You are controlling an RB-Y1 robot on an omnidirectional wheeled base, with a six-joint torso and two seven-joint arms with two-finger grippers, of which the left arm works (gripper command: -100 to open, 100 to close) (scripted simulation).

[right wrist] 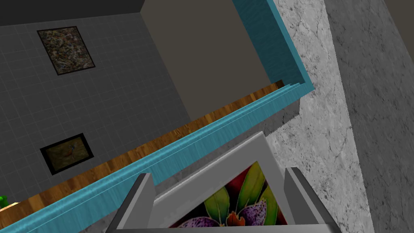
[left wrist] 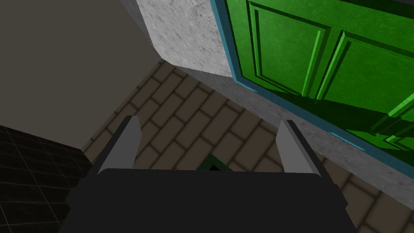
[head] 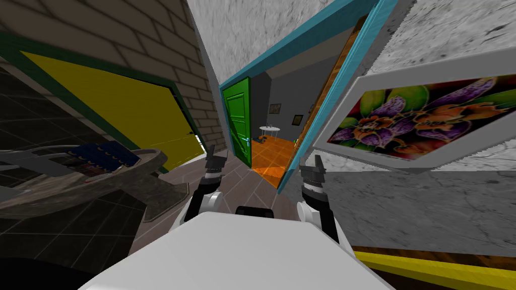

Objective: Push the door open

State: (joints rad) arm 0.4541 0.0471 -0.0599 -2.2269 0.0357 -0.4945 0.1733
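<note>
The green panelled door (head: pixel 238 121) stands swung inward on the left side of a teal door frame (head: pixel 322 111), and the doorway beside it is open. My left gripper (head: pixel 216 151) is held up short of the door's near edge. In the left wrist view this gripper (left wrist: pixel 208 121) is open and holds nothing, with the green door (left wrist: pixel 323 52) off to one side past a grey wall corner. My right gripper (head: pixel 310 161) hovers close to the frame's right post. Its fingers are open and hold nothing (right wrist: pixel 218 173), and the teal frame (right wrist: pixel 226 125) runs just beyond them.
A yellow door (head: pixel 126 111) in a dark green frame is on the brick wall to my left. A round grey stand (head: pixel 75 176) sits low on the left. A framed flower picture (head: pixel 423 121) hangs on the right wall. Beyond the doorway are an orange floor (head: pixel 269 161) and a small white table (head: pixel 269 129).
</note>
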